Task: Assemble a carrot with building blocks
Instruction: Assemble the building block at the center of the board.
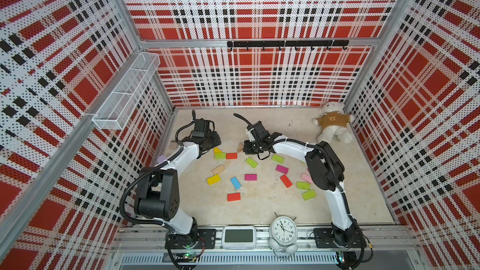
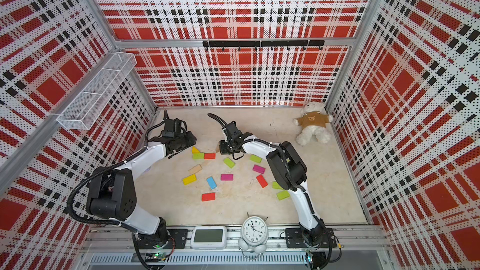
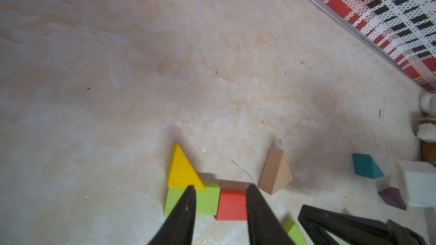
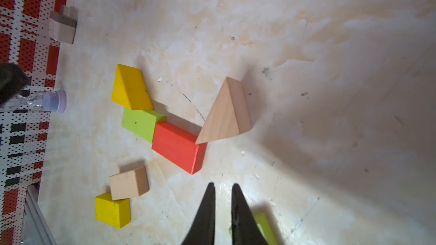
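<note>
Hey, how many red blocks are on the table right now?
3. One red block touches a green block at the far side; another lies by the right arm; the third lies nearest the front edge. Arms may hide more.

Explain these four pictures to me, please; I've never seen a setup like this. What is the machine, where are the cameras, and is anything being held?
This is a robot with two arms mounted at the near edge of a table. Two pictures look down from a pair of overhead cameras set side by side. The other two come from a camera on each wrist, looking past that arm's tool.

Coloured building blocks lie scattered on the table. Three sit together: a yellow triangle against a lime green block, with a red block next to it. A tan triangle stands close by. A teddy bear in the far corner and an alarm clock at the front rail are just bystanders.

The left tool is open near the green and red blocks. The right tool is shut. Neither holds anything.
</note>
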You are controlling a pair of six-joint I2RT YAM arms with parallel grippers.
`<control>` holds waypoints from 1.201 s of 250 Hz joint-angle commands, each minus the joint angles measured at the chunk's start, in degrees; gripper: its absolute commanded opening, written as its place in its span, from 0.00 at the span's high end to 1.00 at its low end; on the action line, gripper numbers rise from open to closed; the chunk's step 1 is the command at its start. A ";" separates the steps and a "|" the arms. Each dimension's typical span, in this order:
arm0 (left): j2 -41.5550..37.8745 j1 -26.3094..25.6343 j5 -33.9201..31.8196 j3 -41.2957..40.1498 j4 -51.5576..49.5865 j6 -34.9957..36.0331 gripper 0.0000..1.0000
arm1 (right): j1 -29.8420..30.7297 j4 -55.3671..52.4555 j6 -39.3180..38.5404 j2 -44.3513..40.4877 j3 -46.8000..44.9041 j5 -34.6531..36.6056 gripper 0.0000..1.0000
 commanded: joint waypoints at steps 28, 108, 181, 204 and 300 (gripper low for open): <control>-0.05 -0.40 -0.40 2.56 -0.46 -0.12 0.61 | 0.53 1.84 -0.05 4.40 3.18 -0.94 0.84; 0.63 -0.48 -0.16 3.27 -0.95 0.10 0.61 | 0.60 0.31 0.17 9.31 9.66 -2.16 0.84; 2.52 -2.04 -0.51 4.76 -1.89 0.96 0.61 | 1.24 -1.41 -0.62 10.82 13.90 -3.06 0.83; 3.82 -3.01 -0.32 5.58 -1.97 1.18 0.61 | 1.24 0.10 -0.38 7.80 11.22 -2.73 0.83; 14.73 -8.30 0.78 13.12 -2.22 2.81 0.67 | -2.62 6.89 3.22 -4.12 -0.95 -3.79 0.82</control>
